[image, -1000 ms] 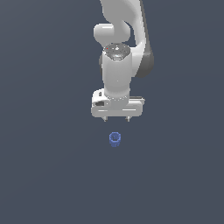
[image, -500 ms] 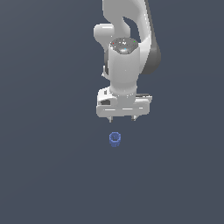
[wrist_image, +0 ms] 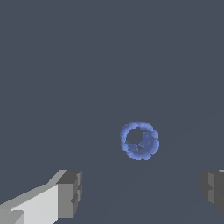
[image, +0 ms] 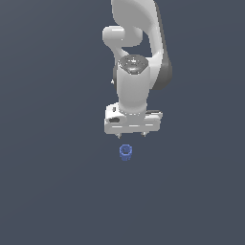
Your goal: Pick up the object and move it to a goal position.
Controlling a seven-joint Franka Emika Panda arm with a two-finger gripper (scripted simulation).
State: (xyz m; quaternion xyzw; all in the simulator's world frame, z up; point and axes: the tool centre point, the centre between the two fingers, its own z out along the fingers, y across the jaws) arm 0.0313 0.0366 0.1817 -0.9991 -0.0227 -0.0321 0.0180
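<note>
The object is a small blue cup-like cylinder with a hollow top, standing on the dark grey floor near the middle of the exterior view. It also shows in the wrist view, seen from above. My white gripper hangs just above and slightly behind it. Only the short fingertips show below the wide hand. In the wrist view the two fingers stand wide apart with nothing between them. The gripper is open and empty and does not touch the cup.
The white arm rises behind the gripper toward the top of the exterior view. A plain dark grey surface lies all around.
The arm has moved down and toward the cup, and the gripper now sits closer above it. The cup has not moved.
</note>
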